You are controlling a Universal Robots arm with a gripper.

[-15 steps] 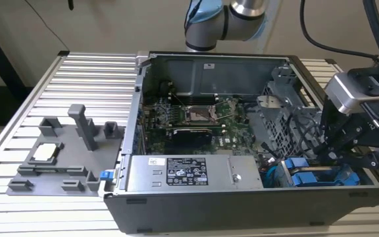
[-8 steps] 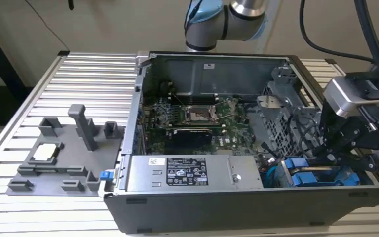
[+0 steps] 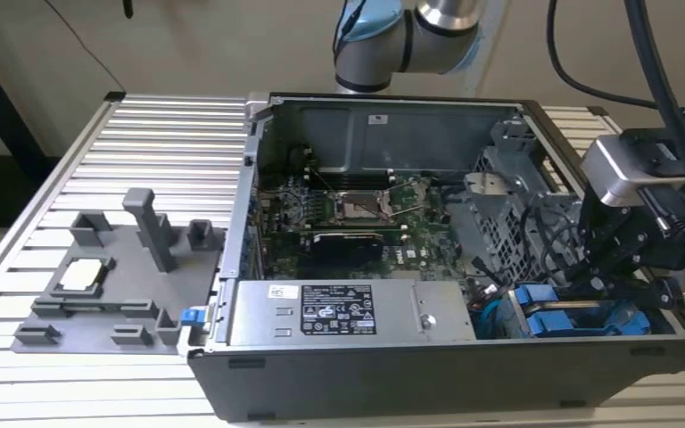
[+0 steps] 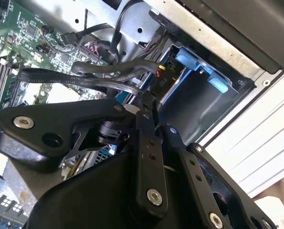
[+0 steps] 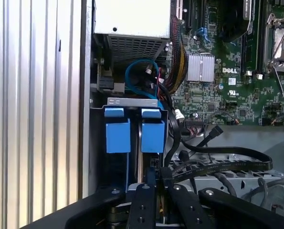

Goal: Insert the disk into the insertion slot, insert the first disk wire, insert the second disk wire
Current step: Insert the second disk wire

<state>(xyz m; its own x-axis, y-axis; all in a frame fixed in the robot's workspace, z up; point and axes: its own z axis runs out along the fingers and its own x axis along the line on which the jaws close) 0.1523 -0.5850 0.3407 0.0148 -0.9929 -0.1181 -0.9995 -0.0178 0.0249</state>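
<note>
In the exterior view, an open computer case (image 3: 438,267) lies on a ribbed metal desk (image 3: 152,143). The black gripper (image 3: 623,276) reaches down into the case's corner at the exterior view's right. Directly below it sits the disk (image 3: 581,319) in its blue carrier, lodged in the insertion slot (image 3: 521,308). A silver power-supply box (image 3: 342,312) lies beside the slot, toward the exterior view's left. A grey fixture tray (image 3: 104,276) rests on the desk, well apart from the gripper.

In the second wrist view, the gripper (image 4: 149,102) has its fingers (image 4: 144,143) drawn nearly together, pinching a small black wire connector (image 4: 160,81) at their tips. Flat black cables (image 4: 84,78) trail from it toward the green motherboard (image 4: 32,33). Just beyond the tips, blue carrier tabs (image 4: 199,67) show in the grey bay.

In the first wrist view, the fingers (image 5: 144,205) point at two blue tabs (image 5: 134,131) seated side by side in the slot's metal frame (image 5: 132,101). Black cables (image 5: 218,164) loop just beside them.
</note>
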